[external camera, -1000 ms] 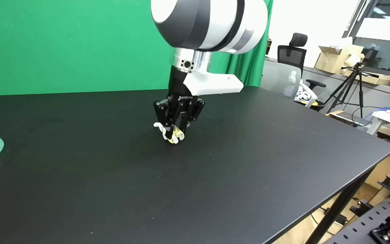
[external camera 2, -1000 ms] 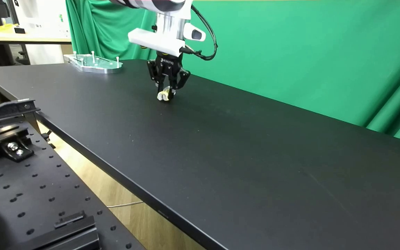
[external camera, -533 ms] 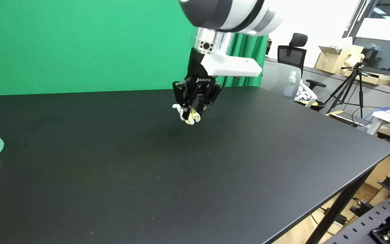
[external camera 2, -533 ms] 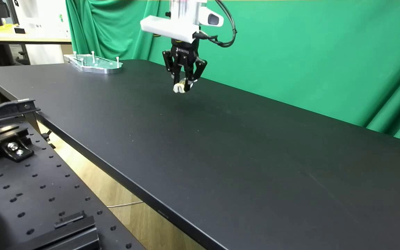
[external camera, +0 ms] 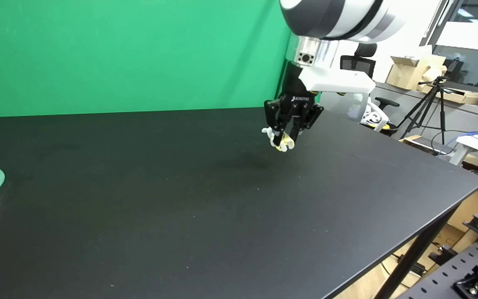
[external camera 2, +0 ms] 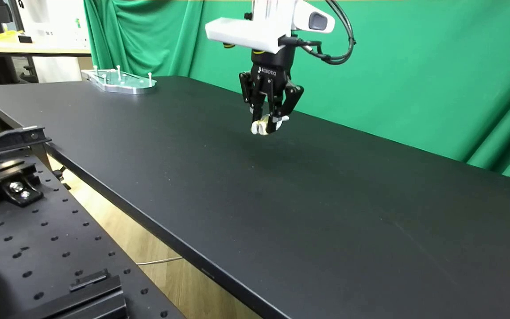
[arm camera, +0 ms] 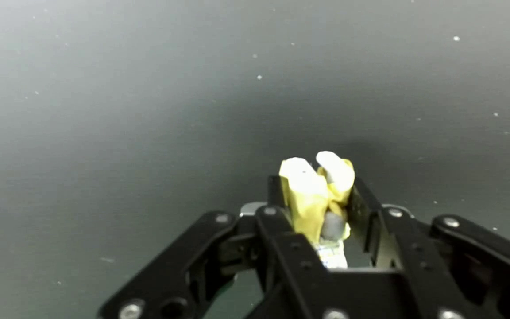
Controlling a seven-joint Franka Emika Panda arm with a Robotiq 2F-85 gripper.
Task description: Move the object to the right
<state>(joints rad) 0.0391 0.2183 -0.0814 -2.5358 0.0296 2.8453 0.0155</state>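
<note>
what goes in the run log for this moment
claw: shut on white-and-yellow object | object: raised off black table | placing: not yet done

White-and-yellow object (arm camera: pixel 304 195), black claw (arm camera: pixel 318 195)

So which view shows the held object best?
The wrist view: the object is largest there, its white tips and yellow sides visible between the fingers of the gripper. In both exterior views it is small, and one of the fingers crosses in front, with pale parts showing on either side.
</note>
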